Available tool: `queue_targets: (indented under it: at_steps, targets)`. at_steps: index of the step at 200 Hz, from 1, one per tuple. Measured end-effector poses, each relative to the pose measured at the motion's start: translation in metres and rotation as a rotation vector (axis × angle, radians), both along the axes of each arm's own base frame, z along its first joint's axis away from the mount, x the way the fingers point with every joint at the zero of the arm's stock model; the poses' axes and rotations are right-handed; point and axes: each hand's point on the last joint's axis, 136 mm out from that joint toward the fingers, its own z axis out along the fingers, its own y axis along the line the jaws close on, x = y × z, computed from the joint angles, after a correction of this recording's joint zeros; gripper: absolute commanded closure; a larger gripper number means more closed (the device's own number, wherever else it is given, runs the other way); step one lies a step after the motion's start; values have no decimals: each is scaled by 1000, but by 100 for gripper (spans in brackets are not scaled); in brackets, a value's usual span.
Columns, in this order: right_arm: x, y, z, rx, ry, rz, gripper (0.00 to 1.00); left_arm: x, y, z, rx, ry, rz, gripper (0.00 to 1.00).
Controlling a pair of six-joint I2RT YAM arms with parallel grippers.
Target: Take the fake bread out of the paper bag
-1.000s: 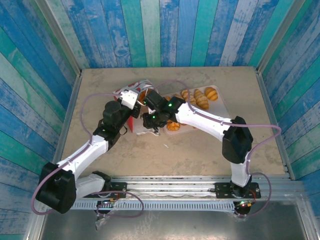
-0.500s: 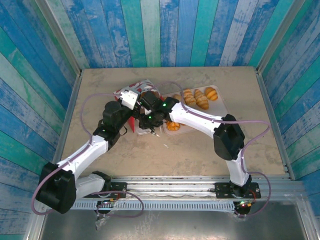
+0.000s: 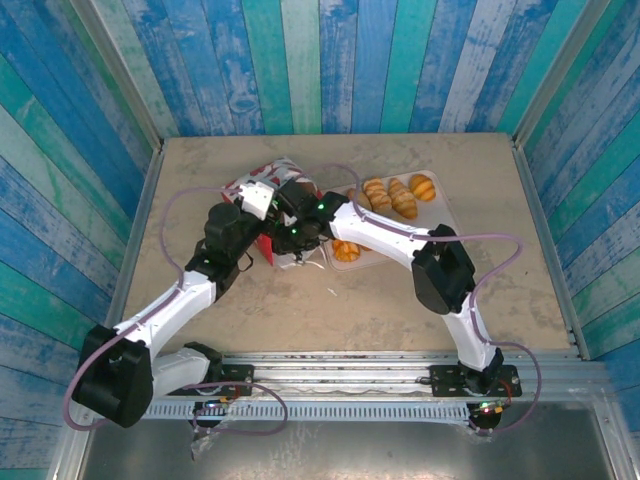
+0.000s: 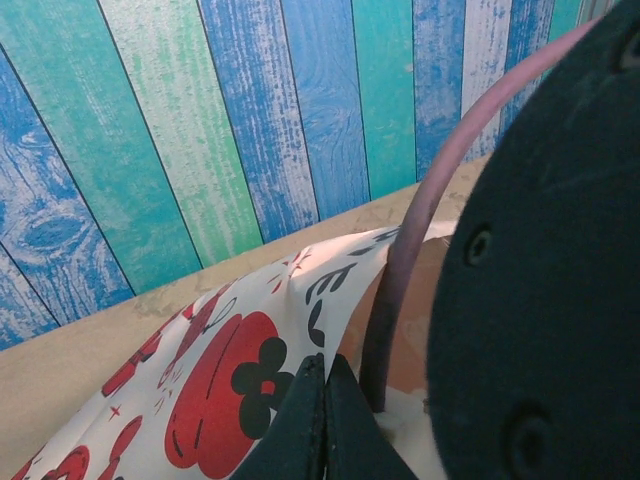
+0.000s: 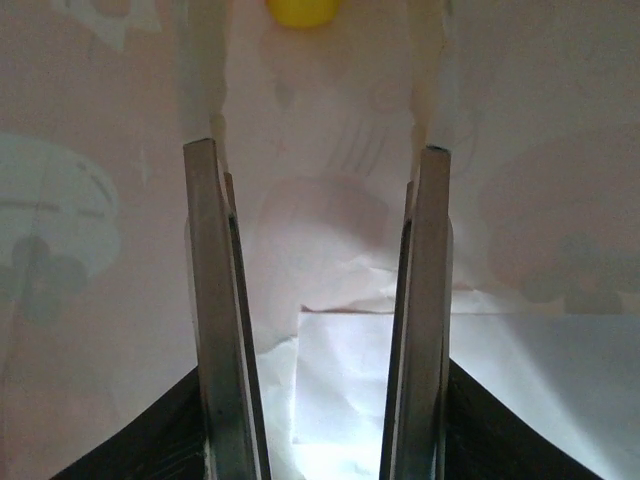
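The paper bag (image 3: 252, 189), white with red apple prints, stands roughly upright at the table's left centre. My left gripper (image 4: 325, 366) is shut on the rim of the paper bag (image 4: 215, 375), holding the mouth up. My right gripper (image 5: 318, 160) is deep inside the bag, open, with nothing between its fingers (image 5: 215, 300); pale paper walls surround it. A small yellow-gold piece of fake bread (image 5: 300, 9) lies ahead of the fingertips at the bag's far end. From above, the right wrist (image 3: 300, 225) sits at the bag's mouth.
A pale tray (image 3: 441, 216) to the right of the bag carries several golden bread pieces (image 3: 400, 197), with one more (image 3: 347, 251) at its near left. My right arm's dark body (image 4: 540, 300) and purple cable (image 4: 420, 230) crowd the bag mouth.
My right gripper has moved slightly left and deeper into the bag, its elbow swinging left. The left gripper has kept its hold on the rim.
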Motion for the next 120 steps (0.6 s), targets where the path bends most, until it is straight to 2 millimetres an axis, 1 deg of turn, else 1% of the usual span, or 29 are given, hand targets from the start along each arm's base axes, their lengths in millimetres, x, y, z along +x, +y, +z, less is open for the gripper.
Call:
queue_targets:
  at_steps: [41, 81, 99, 120]
  targets:
    - [3, 6, -3, 8, 2, 8, 45, 2, 4, -1, 2, 4, 15, 98]
    - [5, 4, -5, 2, 3, 5, 49, 2, 4, -3, 4, 10, 18, 98]
    - [3, -4, -10, -11, 10, -2, 49, 2, 4, -3, 5, 13, 21, 98]
    - [-1, -19, -15, -34, 20, -24, 48, 1, 2, -4, 2, 17, 22, 98]
